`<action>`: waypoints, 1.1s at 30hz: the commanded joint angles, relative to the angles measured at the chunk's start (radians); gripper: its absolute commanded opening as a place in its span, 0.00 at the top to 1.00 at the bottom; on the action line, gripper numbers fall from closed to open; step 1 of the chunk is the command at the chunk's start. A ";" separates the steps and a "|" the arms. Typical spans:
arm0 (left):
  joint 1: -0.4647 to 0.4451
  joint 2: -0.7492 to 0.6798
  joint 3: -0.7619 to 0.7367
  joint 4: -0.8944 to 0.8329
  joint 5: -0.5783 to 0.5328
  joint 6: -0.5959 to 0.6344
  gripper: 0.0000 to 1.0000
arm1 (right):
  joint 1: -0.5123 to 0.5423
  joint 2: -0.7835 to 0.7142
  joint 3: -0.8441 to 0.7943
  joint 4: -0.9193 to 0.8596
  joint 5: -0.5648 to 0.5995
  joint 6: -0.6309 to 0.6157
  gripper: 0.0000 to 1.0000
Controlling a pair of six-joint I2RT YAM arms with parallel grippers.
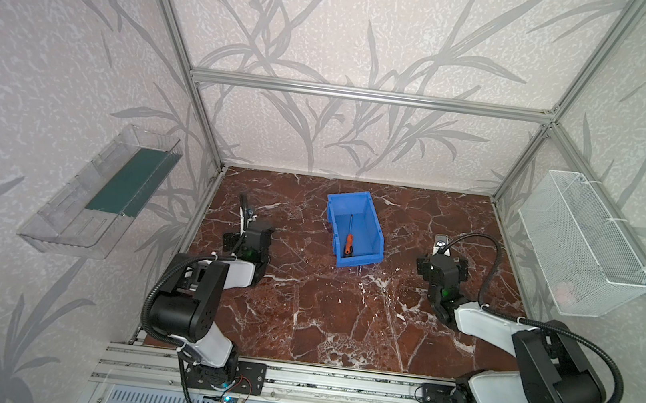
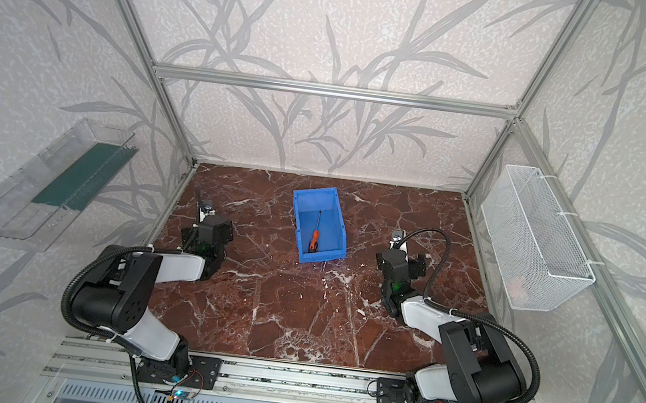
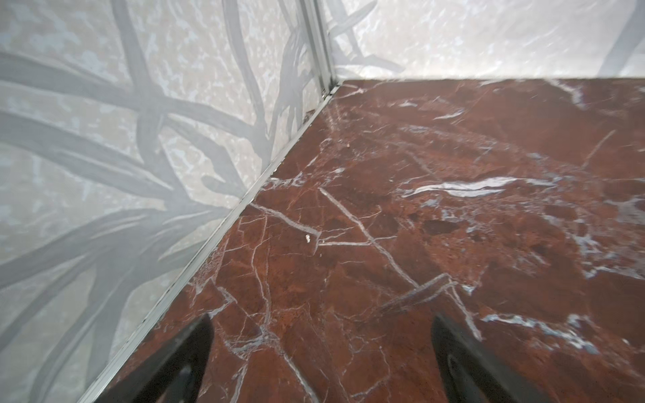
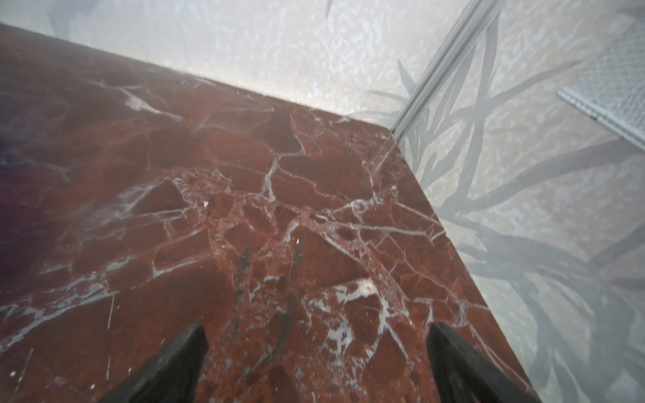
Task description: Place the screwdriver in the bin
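We see the screwdriver [image 1: 349, 239] lying in the bin [image 1: 348, 202]; left and right jaws both stand spread, empty, above the counter [image 1: 320, 315].

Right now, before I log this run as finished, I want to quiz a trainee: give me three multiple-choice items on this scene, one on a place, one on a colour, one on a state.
1. Where does the screwdriver lie?
A) in the wire basket
B) in the bin
C) on the bare table

2. What colour is the screwdriver's handle?
A) orange
B) green
C) yellow

3. How do the left gripper and right gripper stand?
A) both shut
B) one shut on the screwdriver
C) both open, holding nothing

Key:
1 B, it rests on the blue bin's floor in both top views.
2 A, the handle is orange with a black end.
3 C, each wrist view shows its gripper spread wide with nothing between.
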 commanded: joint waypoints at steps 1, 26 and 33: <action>0.014 -0.033 -0.060 0.156 0.066 0.015 0.01 | -0.001 0.076 -0.064 0.297 -0.014 -0.107 0.01; 0.063 0.011 -0.138 0.330 0.225 0.014 0.01 | -0.282 0.156 -0.066 0.330 -0.485 0.053 0.01; 0.064 0.010 -0.138 0.331 0.226 0.014 0.01 | -0.280 0.157 -0.053 0.308 -0.531 0.035 0.01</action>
